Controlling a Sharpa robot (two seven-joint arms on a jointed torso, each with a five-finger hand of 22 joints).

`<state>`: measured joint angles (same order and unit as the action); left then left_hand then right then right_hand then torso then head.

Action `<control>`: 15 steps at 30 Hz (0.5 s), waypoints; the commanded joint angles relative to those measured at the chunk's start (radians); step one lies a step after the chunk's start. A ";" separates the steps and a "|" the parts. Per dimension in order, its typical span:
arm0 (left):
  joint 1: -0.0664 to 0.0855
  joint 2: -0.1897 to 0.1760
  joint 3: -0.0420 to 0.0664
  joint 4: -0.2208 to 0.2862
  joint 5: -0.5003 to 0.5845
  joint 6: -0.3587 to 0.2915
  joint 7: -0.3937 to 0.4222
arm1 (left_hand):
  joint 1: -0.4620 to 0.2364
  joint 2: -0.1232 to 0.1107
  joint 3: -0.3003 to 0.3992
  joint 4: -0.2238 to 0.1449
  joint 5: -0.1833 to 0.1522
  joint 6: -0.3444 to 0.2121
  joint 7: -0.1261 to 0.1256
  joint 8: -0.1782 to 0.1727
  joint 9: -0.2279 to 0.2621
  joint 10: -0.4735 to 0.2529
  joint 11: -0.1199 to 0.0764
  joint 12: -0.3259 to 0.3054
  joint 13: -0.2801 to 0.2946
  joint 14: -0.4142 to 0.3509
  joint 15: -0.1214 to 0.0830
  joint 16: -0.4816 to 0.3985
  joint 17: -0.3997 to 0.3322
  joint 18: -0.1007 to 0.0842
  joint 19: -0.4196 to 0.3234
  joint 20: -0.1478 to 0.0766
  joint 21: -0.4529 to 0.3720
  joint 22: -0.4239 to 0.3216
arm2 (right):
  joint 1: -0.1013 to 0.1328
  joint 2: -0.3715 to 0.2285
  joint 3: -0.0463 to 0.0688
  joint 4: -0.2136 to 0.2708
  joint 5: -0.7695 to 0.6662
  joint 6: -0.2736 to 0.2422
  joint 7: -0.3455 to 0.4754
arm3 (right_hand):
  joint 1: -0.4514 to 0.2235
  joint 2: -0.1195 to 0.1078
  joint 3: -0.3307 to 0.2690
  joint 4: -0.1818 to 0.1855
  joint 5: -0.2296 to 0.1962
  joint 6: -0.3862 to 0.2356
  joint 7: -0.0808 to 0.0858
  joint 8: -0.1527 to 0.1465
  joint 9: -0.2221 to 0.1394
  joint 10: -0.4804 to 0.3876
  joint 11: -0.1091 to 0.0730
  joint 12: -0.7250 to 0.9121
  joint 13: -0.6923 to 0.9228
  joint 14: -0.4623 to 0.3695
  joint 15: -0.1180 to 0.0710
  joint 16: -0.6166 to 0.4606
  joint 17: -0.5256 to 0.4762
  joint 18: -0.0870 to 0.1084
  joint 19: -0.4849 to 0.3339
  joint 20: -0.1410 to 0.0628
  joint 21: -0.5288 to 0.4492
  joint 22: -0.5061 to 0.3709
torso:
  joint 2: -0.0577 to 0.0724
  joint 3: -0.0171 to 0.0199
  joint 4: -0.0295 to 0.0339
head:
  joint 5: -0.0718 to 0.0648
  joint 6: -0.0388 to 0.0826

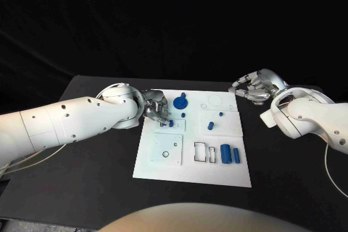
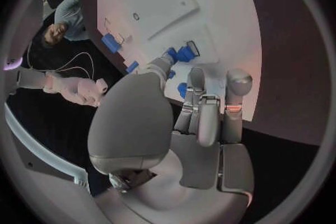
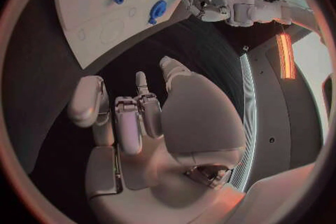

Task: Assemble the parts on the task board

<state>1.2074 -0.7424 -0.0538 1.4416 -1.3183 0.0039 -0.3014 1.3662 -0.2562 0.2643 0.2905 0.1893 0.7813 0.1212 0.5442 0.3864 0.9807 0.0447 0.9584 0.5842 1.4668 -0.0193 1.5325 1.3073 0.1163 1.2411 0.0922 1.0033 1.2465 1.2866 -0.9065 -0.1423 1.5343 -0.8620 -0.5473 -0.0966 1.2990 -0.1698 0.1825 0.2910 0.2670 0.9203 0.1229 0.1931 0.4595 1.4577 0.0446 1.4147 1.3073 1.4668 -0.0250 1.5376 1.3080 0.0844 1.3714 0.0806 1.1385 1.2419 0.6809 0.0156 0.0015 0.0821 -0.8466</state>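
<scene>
On the black desk [image 1: 87,156], the white task board [image 1: 192,164] is being worked at its left edge by the left hand [image 1: 155,111], whose fingers are being held curled over a small blue part [image 1: 171,124] on the board; whether that part is being pinched cannot be told. The right hand [image 1: 255,87] is being held off the board's far right corner, fingers loosely curled in on nothing. A blue gear-like part [image 1: 181,100] is lying at the far end, a small blue peg [image 1: 211,125] mid-board, and two blue cylinders [image 1: 230,153] near the right edge beside open slots [image 1: 203,151]. Most of the assembly is judged as remaining undone.
</scene>
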 commanded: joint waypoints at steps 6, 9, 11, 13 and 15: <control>-0.001 0.009 0.001 -0.001 -0.012 0.018 -0.050 | -0.005 0.012 -0.010 -0.003 -0.002 0.008 -0.002 -0.010 -0.005 0.005 -0.003 0.007 -0.003 0.075 0.001 0.007 0.187 0.009 0.011 0.000 0.007 0.003 | -0.001 0.001 0.000 0.001 -0.006 0.010 0.001 | -0.008 0.000 0.006 -0.002 -0.001 -0.008 0.000 0.005 0.001 0.001 -0.003 -0.002 0.104 0.079 -0.004 -0.006 0.159 0.018 -0.001 -0.003 -0.001 0.001 | -0.001 0.0003 0.0003 | -0.002 -0.003; -0.001 0.010 0.001 -0.001 -0.004 0.027 -0.052 | 0.008 0.018 -0.011 -0.006 0.002 0.009 -0.003 -0.015 -0.009 0.003 -0.004 0.008 -0.005 0.075 0.000 0.007 0.187 0.009 0.012 -0.001 0.006 0.004 | -0.001 0.001 0.000 0.000 -0.006 0.010 0.001 | -0.008 0.000 0.006 -0.002 -0.001 -0.008 0.000 0.005 0.001 0.001 -0.003 -0.002 0.104 0.079 -0.004 -0.006 0.159 0.018 -0.001 -0.003 -0.001 0.001 | -0.001 0.0000 0.0005 | -0.003 -0.004; -0.001 0.009 0.001 -0.001 0.001 0.038 -0.053 | 0.023 0.022 -0.011 -0.010 0.004 0.011 -0.002 -0.020 -0.013 0.001 -0.004 0.008 -0.008 0.075 -0.001 0.006 0.186 0.009 0.012 -0.002 0.005 0.005 | -0.001 0.001 0.000 0.000 -0.006 0.010 0.000 | -0.008 0.000 0.006 -0.002 -0.001 -0.008 0.000 0.005 0.001 0.001 -0.003 -0.002 0.104 0.079 -0.004 -0.006 0.159 0.018 -0.001 -0.003 -0.001 0.001 | -0.001 -0.0001 0.0005 | -0.003 -0.005; -0.001 0.009 0.001 -0.001 0.009 0.048 -0.054 | 0.038 0.024 -0.011 -0.013 0.005 0.010 -0.001 -0.026 -0.017 -0.001 -0.003 0.008 -0.010 0.075 0.000 0.007 0.187 0.009 0.012 -0.002 0.004 0.005 | -0.001 0.002 0.000 0.000 -0.006 0.011 0.000 | -0.008 0.000 0.006 -0.002 -0.001 -0.008 0.000 0.005 0.001 0.001 -0.003 -0.002 0.104 0.079 -0.004 -0.006 0.159 0.018 -0.001 -0.003 -0.001 0.001 | -0.001 -0.0002 0.0007 | -0.004 -0.006; -0.001 0.009 0.001 -0.001 0.016 0.060 -0.054 | 0.048 0.025 -0.012 -0.014 0.004 0.008 0.000 -0.032 -0.021 -0.004 -0.002 0.008 -0.013 0.075 0.000 0.007 0.187 0.009 0.011 -0.002 0.002 0.006 | -0.001 0.002 0.000 0.000 -0.006 0.011 -0.001 | -0.008 0.000 0.006 -0.002 -0.001 -0.008 0.000 0.005 0.001 0.001 -0.003 -0.002 0.104 0.079 -0.004 -0.006 0.159 0.018 -0.001 -0.003 -0.001 0.001 | -0.001 -0.0003 0.0012 | -0.004 -0.006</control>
<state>1.2062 -0.7351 -0.0535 1.4393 -1.3191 0.0259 -0.3458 1.4075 -0.2322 0.2553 0.2814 0.1893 0.7848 0.1177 0.5142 0.3665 0.9808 0.0447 0.9635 0.5726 1.4668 -0.0193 1.5362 1.3073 0.1162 1.2474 0.0930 1.0068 1.2513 1.2863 -0.9057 -0.1423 1.5340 -0.8620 -0.5472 -0.0971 1.2990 -0.1698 0.1825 0.2910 0.2670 0.9203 0.1229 0.1931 0.4594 1.4576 0.0446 1.4147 1.3073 1.4668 -0.0250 1.5376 1.3078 0.0845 1.3714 0.0805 1.1385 1.2419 0.6800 0.0157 0.0022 0.0783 -0.8520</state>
